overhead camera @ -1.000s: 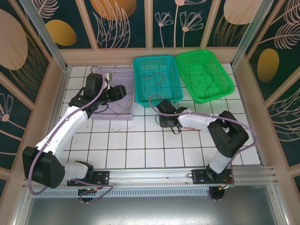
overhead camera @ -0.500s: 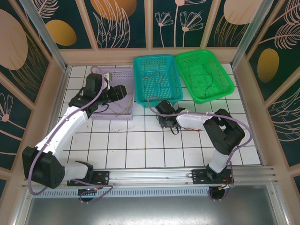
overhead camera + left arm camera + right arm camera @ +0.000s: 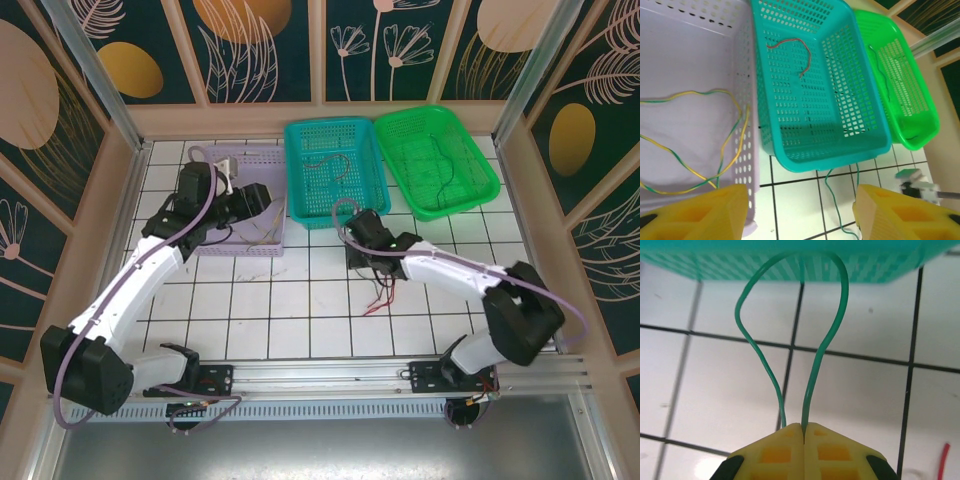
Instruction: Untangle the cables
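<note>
Pinching a green wire [image 3: 839,310] at bottom centre, the right gripper [image 3: 803,432] is clamped on it. The left gripper [image 3: 800,212] hangs with jaws apart.

Top external: is sitting high above and behind the arm bases, looking down and forward, far enough to be taking in the whole tiled table [image 3: 300,310], the lilac basket [image 3: 215,160], the teal basket [image 3: 330,130] and the green basket [image 3: 440,120].
Left wrist: is riding over the lilac basket's right half, looking down and forward past the left gripper [image 3: 800,195] at middling range.
Right wrist: is hanging very close over the tiles, facing along the right gripper [image 3: 803,427] toward the teal basket's near wall.
Shared, top and left wrist: both are showing all three baskets.
Shared, both wrists: both are catching the teal basket's near wall and the green cable [image 3: 840,305] on the tiles just beside it.
</note>
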Tool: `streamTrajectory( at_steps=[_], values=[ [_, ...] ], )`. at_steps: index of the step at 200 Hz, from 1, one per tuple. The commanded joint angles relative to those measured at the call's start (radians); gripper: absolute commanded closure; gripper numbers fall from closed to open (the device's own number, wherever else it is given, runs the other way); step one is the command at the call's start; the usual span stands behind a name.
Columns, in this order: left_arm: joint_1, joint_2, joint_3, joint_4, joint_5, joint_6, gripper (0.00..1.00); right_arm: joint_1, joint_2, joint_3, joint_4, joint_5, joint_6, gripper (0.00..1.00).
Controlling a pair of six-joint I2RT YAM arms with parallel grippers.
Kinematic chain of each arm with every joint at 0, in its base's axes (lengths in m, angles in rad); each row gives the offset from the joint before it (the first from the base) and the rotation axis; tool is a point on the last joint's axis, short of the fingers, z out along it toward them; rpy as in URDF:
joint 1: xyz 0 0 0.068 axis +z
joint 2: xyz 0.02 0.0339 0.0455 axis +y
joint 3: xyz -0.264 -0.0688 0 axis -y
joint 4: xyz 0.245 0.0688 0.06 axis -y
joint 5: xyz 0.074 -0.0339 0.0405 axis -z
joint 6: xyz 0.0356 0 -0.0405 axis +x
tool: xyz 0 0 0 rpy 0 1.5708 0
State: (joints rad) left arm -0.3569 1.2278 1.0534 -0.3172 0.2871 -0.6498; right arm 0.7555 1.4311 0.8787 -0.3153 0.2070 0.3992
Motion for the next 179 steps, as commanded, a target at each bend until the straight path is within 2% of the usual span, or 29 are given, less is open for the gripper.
streamTrajectory(
  at_steps=[1,39,68,94,126,149,179],
  values=[
    [-0.073,-0.004,-0.040,0.143,0.083,-0.087,0.41,0.003,-0.085,-0.018,-0.030,-0.041,0.001,1.00],
    [-0.236,0.084,-0.068,0.340,0.060,-0.194,0.40,-0.075,-0.190,0.019,-0.035,-0.087,0.026,1.00],
    [-0.304,0.151,-0.042,0.428,0.048,-0.242,0.39,-0.201,-0.277,0.019,0.039,-0.244,0.070,1.00],
    [-0.326,0.191,0.005,0.473,0.061,-0.278,0.37,-0.298,-0.324,0.042,0.072,-0.384,0.096,1.00],
    [-0.338,0.216,0.013,0.619,0.092,-0.362,0.33,-0.375,-0.346,0.065,0.101,-0.576,0.146,1.00],
    [-0.360,0.258,0.042,0.662,0.107,-0.374,0.32,-0.390,-0.347,0.080,0.117,-0.669,0.176,1.00],
    [-0.369,0.292,0.079,0.663,0.104,-0.346,0.33,-0.392,-0.336,0.101,0.098,-0.729,0.193,1.00]
  ],
)
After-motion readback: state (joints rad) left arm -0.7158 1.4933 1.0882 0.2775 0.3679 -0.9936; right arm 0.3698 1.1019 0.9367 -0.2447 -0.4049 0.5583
